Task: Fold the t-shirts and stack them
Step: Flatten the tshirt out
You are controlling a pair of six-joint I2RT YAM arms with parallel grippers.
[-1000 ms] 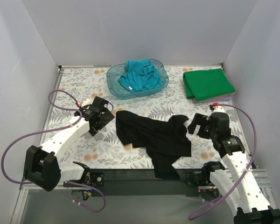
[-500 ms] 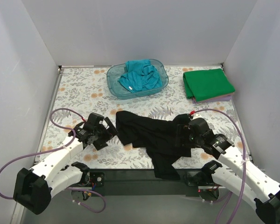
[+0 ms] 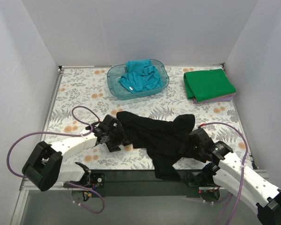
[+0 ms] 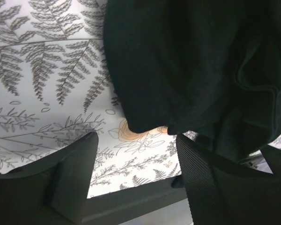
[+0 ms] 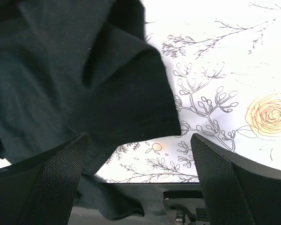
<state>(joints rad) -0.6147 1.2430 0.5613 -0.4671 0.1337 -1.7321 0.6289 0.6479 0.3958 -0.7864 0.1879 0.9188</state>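
The black t-shirt (image 3: 154, 136) lies crumpled near the table's front edge, one part hanging over it. My left gripper (image 3: 118, 137) is open at its left edge; in the left wrist view the black cloth (image 4: 187, 65) lies just ahead of the open gripper (image 4: 136, 173). My right gripper (image 3: 189, 143) is open at the shirt's right side; in the right wrist view a black sleeve (image 5: 84, 79) lies ahead of the open gripper (image 5: 138, 173). The green t-shirt (image 3: 209, 84) lies folded at the back right. The teal t-shirt (image 3: 139, 76) is bunched in the tub.
A translucent blue plastic tub (image 3: 113, 85) stands at the back centre. The green shirt rests on a folded pale purple cloth (image 3: 215, 99). Floral table cover (image 3: 79, 93) ends at a dark front rail (image 3: 131, 174). White walls enclose three sides.
Both arms have swung inward and down to the black shirt: the left gripper moved right to its left edge, the right gripper moved forward to its right side. The shirt's right sleeve shifted slightly.
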